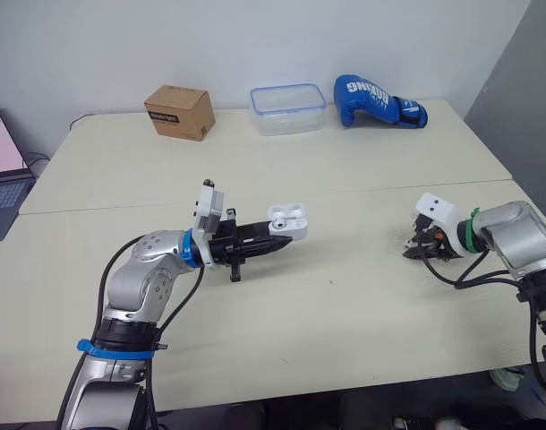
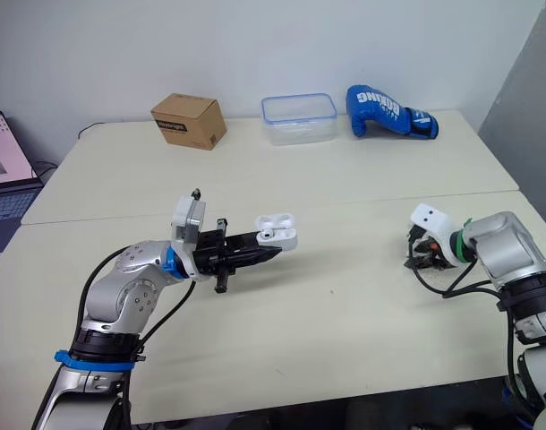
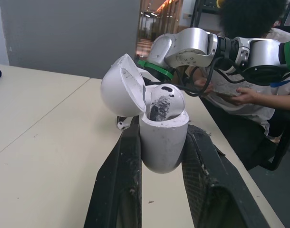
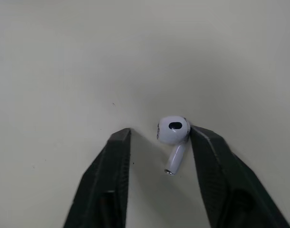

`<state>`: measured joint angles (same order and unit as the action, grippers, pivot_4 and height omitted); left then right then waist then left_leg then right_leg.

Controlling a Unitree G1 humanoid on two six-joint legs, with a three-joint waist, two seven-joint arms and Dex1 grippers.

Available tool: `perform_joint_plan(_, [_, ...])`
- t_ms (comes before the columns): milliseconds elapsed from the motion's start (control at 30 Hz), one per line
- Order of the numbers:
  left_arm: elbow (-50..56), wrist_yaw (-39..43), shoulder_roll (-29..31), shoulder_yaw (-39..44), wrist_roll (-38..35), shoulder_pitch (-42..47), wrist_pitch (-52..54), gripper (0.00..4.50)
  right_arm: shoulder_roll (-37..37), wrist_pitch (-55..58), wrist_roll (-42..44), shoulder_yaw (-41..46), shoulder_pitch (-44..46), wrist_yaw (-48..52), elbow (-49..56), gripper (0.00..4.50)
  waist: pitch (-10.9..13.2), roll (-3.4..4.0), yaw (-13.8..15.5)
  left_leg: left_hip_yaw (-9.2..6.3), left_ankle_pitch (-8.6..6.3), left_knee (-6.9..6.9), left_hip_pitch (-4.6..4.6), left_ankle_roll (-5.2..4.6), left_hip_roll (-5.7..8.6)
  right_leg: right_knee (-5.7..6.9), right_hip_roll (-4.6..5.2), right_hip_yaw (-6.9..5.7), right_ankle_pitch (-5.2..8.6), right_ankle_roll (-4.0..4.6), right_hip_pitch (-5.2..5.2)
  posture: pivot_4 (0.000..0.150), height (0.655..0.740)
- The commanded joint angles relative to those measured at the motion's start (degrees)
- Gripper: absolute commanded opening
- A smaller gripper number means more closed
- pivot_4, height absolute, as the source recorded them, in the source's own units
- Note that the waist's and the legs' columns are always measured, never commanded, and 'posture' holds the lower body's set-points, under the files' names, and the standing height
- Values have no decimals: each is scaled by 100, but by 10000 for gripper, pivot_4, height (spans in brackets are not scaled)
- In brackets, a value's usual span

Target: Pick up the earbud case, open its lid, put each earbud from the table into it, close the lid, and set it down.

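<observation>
— Well, on the left?
— Clamped on the earbud case (image 3: 163,142), the left fingers (image 3: 120,185), off the bench (image 1: 345,313), lid (image 3: 121,86) swung open. From the left wrist, seated earbud (image 3: 165,99) plain inside; from the head, too small to tell.
— And opposite?
— Spread apart, the right fingers (image 4: 106,183), gripping nothing. From the right wrist, loose earbud (image 4: 173,131) lying between, touching one.

Glossy white plastic earbud case (image 3: 162,142), matt beige table (image 1: 345,300)
</observation>
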<state>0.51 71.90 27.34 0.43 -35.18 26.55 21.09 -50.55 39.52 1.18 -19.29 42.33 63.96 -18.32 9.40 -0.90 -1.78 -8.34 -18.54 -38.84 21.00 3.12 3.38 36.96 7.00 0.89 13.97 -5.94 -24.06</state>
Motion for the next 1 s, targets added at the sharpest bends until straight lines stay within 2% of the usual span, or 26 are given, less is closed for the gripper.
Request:
perform_joint_plan(33, [209, 3, 30, 45, -56, 36, -57, 7717, -21, -18, -113, 98, 36, -5, 17, 7684, 0, 0, 0, 0, 0, 0, 0, 0, 0, 0, 0, 0, 0, 0, 0, 1500, 7307])
perform_joint_plan(67, [202, 6, 32, 46, -54, 39, -58, 7717, -17, -22, -119, 95, 41, -7, 4, 4379, 0, 0, -1, 0, 0, 0, 0, 0, 0, 0, 0, 0, 0, 0, 0, 1500, 7307])
perform_joint_plan(100, [202, 6, 34, 46, -54, 38, -57, 7717, -19, -26, -124, 92, 39, -2, -6, 3900, 0, 0, 0, 0, 0, 0, 0, 0, 0, 0, 0, 0, 0, 0, 0, 1500, 7307])
perform_joint_plan(267, [215, 5, 40, 41, -49, 27, -54, 7717, -134, -121, -165, 15, -23, 201, 68, 3900, 0, 0, 0, 0, 0, 0, 0, 0, 0, 0, 0, 0, 0, 0, 0, 1500, 7307])
perform_joint_plan(500, [162, 37, 38, 19, -7, 49, -114, 7717, -803, -1180, -207, -222, -127, 1462, 1223, 3900, 2, 3, -1, 0, 0, 1, 1, 0, 0, -1, 0, -1, 0, 0, -1, 1500, 7307])
perform_joint_plan(733, [73, 42, -37, -18, 55, 86, -233, 7717, -920, -1757, -1056, -827, -186, 1774, 1965, 3900, 2, 3, 0, 1, 0, 0, -1, 0, -1, 0, -1, -1, 0, -1, 0, 1500, 7307])
perform_joint_plan(1000, [119, 48, -61, -80, 114, -5, -320, 7717, -799, -2151, -1844, -1117, -224, 1742, 1886, 3900, 2, 3, 7, 0, 0, -1, 0, 1, -1, 1, 0, -1, 0, -1, 0, 1500, 7307])
